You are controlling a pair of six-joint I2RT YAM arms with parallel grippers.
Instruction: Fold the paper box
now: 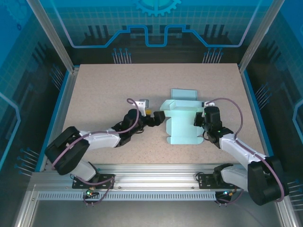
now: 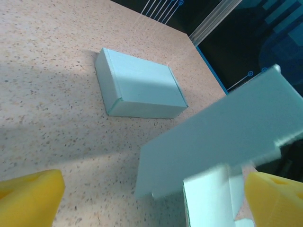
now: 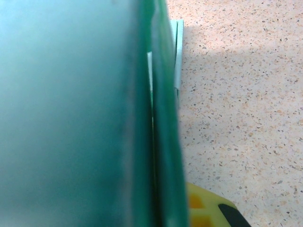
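Observation:
The paper box (image 1: 182, 125) is a pale teal cut sheet held partly folded above the table, right of centre. My left gripper (image 1: 158, 117) is at its left edge, open, and its yellow fingertips (image 2: 29, 195) stand wide apart. Between them a raised panel of the paper box (image 2: 222, 137) tilts up above the table. My right gripper (image 1: 202, 121) is at the sheet's right side, shut on an upright flap of the paper box (image 3: 163, 118). That flap hides one of its fingers; the other yellow pad (image 3: 208, 210) shows beside it.
A small closed teal box (image 1: 184, 94) lies just behind the sheet, also seen as the closed box (image 2: 139, 90) on the speckled table (image 1: 104, 90). Metal frame posts and blue rails border the table on the left, right and back.

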